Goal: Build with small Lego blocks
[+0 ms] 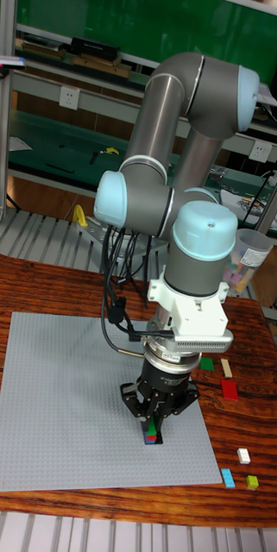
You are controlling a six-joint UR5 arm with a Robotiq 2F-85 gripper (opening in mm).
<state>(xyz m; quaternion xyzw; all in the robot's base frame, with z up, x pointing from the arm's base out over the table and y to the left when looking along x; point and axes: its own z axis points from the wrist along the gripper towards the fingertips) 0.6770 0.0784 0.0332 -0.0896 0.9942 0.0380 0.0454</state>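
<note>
Baseplate: I see the grey baseplate [69,405] covering the tabletop [34,276] at left.
End effector: the end effector [155,429] is low over it, fingers pinched on small stacked Lego blocks [154,435] (red, green, blue).
Loose bricks: spare bricks [230,390] lie right.

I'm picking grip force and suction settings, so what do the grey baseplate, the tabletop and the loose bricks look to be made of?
Grey baseplate: looks like matte moulded plastic, with an even flat grey and faint stud texture. Tabletop: reddish-brown wood or wood-look laminate, semi-glossy with visible grain streaks; I can't tell which. Loose bricks such as the red brick and white brick: apparently hard plastic in solid saturated colours with crisp edges.
</note>
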